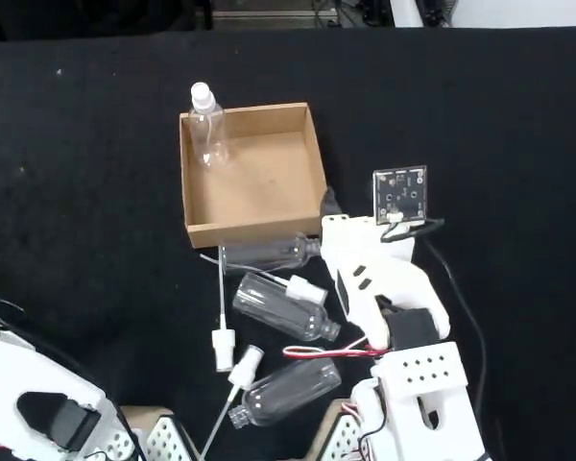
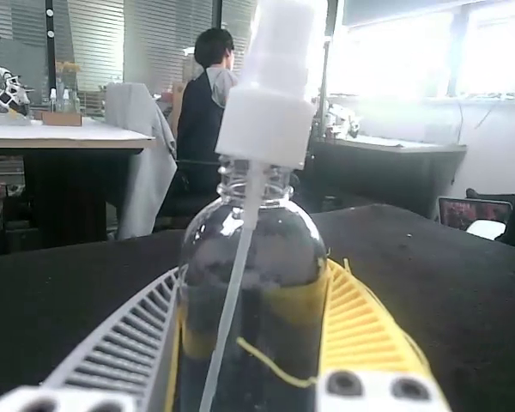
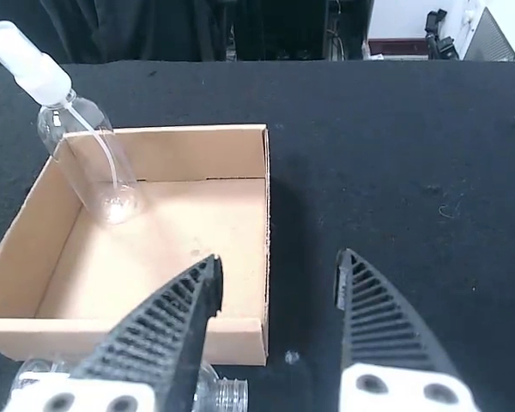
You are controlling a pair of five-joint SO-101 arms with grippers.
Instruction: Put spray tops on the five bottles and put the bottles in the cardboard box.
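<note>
Light falls evenly from above in the high view. The black surface (image 1: 86,144) soaks it up and stays dark, while the cardboard box (image 1: 254,178) is plainly lit, with only faint, soft shadow along its inner walls. In the left wrist view, strong daylight comes through windows (image 2: 412,51) beyond the far edge of the surface and burns out to white. The bottle (image 2: 249,283) stands backlit and dark under its bright spray top (image 2: 270,94). The right wrist view is evenly lit.
</note>
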